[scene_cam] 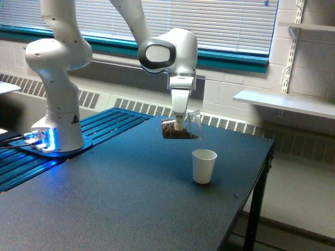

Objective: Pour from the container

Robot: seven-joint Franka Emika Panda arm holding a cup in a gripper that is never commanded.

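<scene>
The container (183, 127) is a clear plastic cup with brown bits in its lower part. It hangs tilted in the air, rim toward the exterior view's right. My gripper (180, 124) is shut on it from above, its fingers mostly hidden behind the cup's wall. A white paper cup (203, 166) stands upright on the dark table (131, 198), below the container and a little to the exterior view's right of it. Nothing visibly falls between the two cups.
The arm's white base (56, 125) stands at the exterior view's left on blue slats (104, 125). The table's edge (251, 193) drops off just right of the paper cup. A wall shelf (288, 102) and a radiator lie behind.
</scene>
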